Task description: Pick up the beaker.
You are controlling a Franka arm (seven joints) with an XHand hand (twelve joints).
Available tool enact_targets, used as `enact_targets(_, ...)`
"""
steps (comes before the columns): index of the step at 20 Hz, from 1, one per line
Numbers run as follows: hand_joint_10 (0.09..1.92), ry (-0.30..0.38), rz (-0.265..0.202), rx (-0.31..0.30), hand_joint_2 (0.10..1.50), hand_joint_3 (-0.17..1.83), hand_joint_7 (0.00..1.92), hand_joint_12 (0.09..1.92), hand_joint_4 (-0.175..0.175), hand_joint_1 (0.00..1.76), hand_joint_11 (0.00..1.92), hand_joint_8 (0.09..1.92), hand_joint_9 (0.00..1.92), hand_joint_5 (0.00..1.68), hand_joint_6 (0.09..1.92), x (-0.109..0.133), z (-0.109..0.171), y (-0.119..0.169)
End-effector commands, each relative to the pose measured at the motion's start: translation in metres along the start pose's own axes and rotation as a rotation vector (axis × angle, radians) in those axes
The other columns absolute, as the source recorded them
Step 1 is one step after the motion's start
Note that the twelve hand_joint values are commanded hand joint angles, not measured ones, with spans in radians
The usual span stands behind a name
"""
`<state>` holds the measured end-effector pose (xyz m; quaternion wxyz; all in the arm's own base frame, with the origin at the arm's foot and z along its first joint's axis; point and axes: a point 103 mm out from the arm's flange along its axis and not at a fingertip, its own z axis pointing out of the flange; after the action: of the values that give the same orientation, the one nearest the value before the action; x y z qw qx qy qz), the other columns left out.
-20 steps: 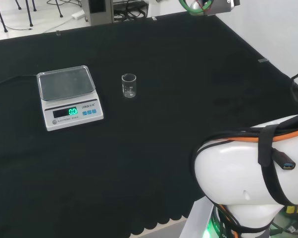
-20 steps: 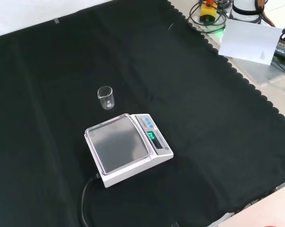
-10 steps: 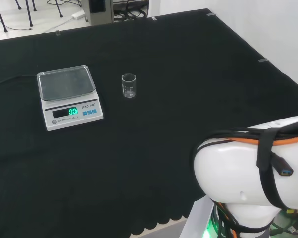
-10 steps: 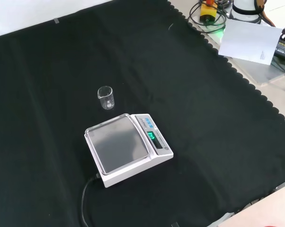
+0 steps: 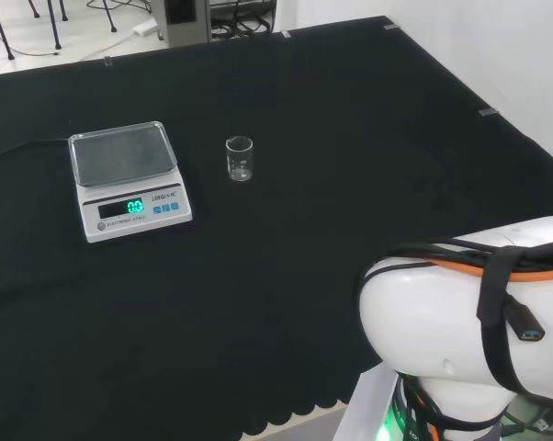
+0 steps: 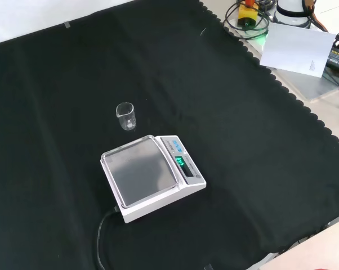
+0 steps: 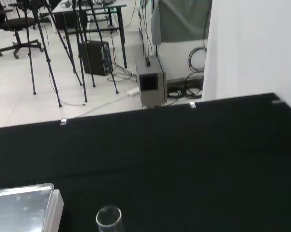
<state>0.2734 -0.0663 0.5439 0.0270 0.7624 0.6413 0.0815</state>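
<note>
A small clear beaker point(image 5: 240, 159) is standing upright on the black cloth point(image 5: 332, 119) covering the bench, apart from everything else. To its left, a white scale point(image 5: 128, 180) with a steel pan is sitting on the cloth, its green display glowing. The arm's big white link point(image 5: 469, 335), wrapped in black and orange cables, is filling the lower right corner

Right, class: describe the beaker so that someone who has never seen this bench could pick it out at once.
Start from the black cloth covering the bench, and find the white scale with a metal pan and a lit green display. In the head view, the beaker stands upright just to its right, apart from it. It is the only small clear glass vessel on the cloth, and looks empty.
</note>
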Motion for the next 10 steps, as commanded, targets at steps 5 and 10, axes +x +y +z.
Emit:
enact_targets(5, 0.85, 0.058, -0.023, 0.016, 0.78, 0.50, 0.26, 1.47, -0.043, 0.69, 0.12, 0.76, 0.42, 0.44, 0.18, 0.005, 0.077, 0.033)
enact_targets(10, 0.84, 0.080, -0.016, 0.055, 0.78, 0.52, 0.31, 1.46, -0.048, 0.70, 0.14, 0.77, 0.46, 0.49, 0.23, 0.010, 0.118, 0.049)
